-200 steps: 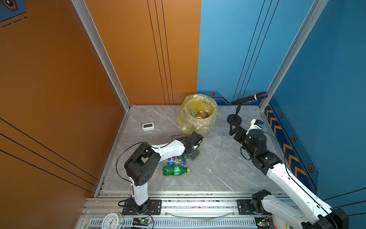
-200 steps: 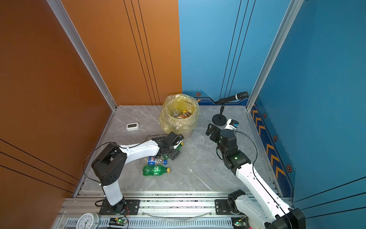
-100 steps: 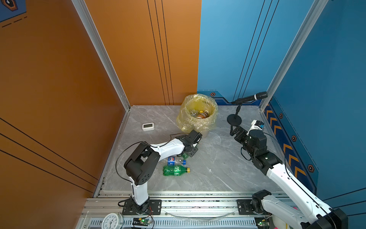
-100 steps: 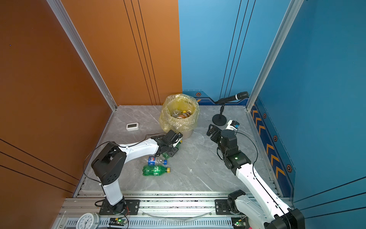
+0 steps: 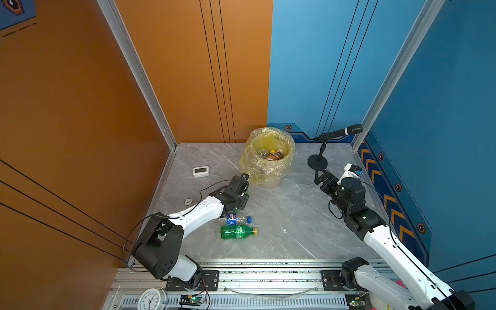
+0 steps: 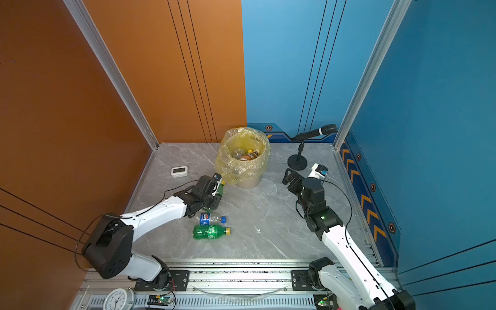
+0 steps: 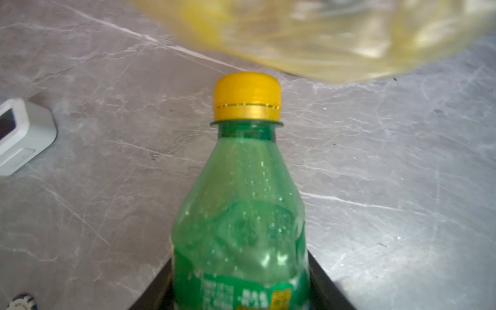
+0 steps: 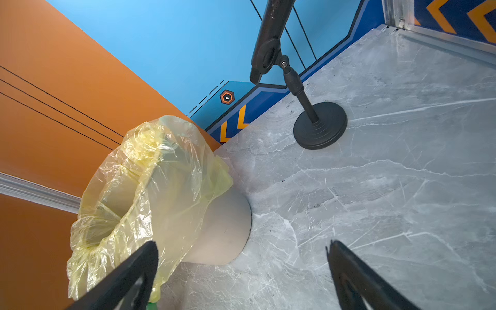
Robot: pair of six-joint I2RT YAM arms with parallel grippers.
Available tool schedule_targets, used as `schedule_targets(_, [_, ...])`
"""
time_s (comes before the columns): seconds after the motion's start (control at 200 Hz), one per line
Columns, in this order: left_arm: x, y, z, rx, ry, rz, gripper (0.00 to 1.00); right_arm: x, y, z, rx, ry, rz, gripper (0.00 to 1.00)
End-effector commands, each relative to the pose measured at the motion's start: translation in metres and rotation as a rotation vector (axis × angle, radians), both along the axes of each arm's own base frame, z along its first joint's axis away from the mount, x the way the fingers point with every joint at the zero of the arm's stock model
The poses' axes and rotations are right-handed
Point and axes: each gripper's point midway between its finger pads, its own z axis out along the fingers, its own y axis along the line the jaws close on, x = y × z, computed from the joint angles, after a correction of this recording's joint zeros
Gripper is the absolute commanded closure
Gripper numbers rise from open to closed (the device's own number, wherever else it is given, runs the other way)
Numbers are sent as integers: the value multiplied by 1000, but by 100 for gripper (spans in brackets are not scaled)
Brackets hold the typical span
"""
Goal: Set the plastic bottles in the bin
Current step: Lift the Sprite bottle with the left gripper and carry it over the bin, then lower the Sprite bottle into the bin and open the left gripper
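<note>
Left wrist view shows the left gripper (image 7: pixel 240 292) clamped on a green bottle (image 7: pixel 241 209), its cap close before the bagged bin (image 7: pixel 335 40). The carry is in hand, and next it likely must rise above the rim. Both top views add a Pepsi bottle (image 5: pixel 236 218) and a second green bottle (image 5: pixel 237 232) lying in front of that gripper, while the right gripper (image 8: pixel 243 243) has its jaws apart, empty.

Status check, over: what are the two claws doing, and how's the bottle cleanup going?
Left gripper shut on green bottle, beside the bin. Right gripper open, empty. Pepsi bottle and second green bottle on table. Nothing blocking the bin.
</note>
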Motion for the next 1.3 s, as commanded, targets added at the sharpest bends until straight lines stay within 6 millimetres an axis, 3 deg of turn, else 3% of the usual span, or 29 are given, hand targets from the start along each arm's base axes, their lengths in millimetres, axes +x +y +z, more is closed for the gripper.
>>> schedule_targets(0.0, [13, 22, 23, -112, -103, 125, 47, -3, -2, -7, 15, 22, -4, 0])
schedule_targets(0.13, [17, 38, 52, -208, -195, 184, 50, -3, -2, -8, 19, 23, -1, 0])
schedule_targets(0.335, [25, 41, 106, -306, -323, 189, 51, -4, -1, -8, 27, 21, 0, 0])
schedule_targets(0.446, [28, 29, 141, -382, -382, 137, 51, -5, -2, -8, 27, 20, -1, 0])
schedule_targets(0.656, [31, 5, 235, -540, -552, 14, 51, -8, -4, -7, 28, 16, -5, 0])
schedule_targets(0.716, [32, -1, 252, -557, -578, -17, 51, -8, -4, -7, 28, 15, -6, 0])
schedule_targets(0.741, [32, -5, 273, -577, -616, -37, 51, -9, -4, -7, 29, 16, -5, 0])
schedule_targets(0.816, [36, -18, 294, -606, -648, -90, 51, -10, -5, -7, 27, 16, -6, 0])
schedule_targets(0.996, [57, -67, 308, -628, -621, -196, 51, -12, -6, -7, 19, 13, 0, 0])
schedule_targets(1.172, [85, -118, 296, -574, -560, -267, 51, -14, -5, -5, 1, 13, 13, 0])
schedule_targets(1.297, [105, -140, 288, -562, -527, -283, 51, -16, -5, -4, -10, 9, 25, 0])
